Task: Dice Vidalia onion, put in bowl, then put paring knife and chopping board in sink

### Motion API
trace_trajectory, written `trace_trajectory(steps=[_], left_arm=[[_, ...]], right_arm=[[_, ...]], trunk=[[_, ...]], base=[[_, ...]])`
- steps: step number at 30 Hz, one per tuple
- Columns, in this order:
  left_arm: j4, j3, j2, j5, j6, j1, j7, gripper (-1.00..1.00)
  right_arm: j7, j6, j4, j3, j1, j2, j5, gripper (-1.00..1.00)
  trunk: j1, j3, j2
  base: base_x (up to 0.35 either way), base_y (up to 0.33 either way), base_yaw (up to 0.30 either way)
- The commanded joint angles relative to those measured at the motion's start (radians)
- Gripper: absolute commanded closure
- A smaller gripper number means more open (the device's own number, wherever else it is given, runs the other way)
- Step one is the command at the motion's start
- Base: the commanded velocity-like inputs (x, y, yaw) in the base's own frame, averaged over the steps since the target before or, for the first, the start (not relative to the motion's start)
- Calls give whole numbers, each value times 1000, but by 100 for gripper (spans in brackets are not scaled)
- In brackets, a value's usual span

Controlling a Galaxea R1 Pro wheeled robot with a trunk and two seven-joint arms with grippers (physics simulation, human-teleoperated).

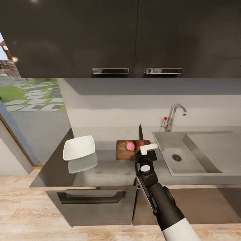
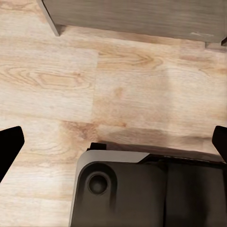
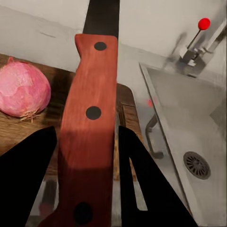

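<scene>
The pink Vidalia onion lies whole on the dark wood chopping board, left of the sink. My right gripper is at the board's right edge, shut on the paring knife by its reddish handle. The dark blade points away toward the backsplash. The onion sits just left of the knife. The white bowl stands on the grey countertop, left of the board. My left gripper hangs open over the wood floor.
The chrome faucet with its red knob rises behind the sink, whose drain shows. Dark upper cabinets hang above. The robot's dark base lies below the left gripper. A doorway opens at the far left.
</scene>
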Motion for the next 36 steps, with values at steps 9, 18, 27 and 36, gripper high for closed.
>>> trace_trajectory(steps=[9,18,27,36], left_arm=[[-1,1,-1,6,-1,0,1,-100],[39,1,-1,6,-1,-1,1,-100],[66,1,-2,6,-1,-1,1,-100],[63,1,-2,6,-1,-1,1,-100]], right_arm=[[-5,60,5,8,-1,0,97,100],[-1,74,2,12,-1,0,177,100],[12,311,-1,199,-1,0,362,100],[119,321,5,202,-1,0,394,100]], trunk=[[0,-1,-1],[0,-1,-1],[0,-1,-1],[0,-1,-1]], base=[[1,-2,0],[0,0,0],[0,0,0],[0,0,0]])
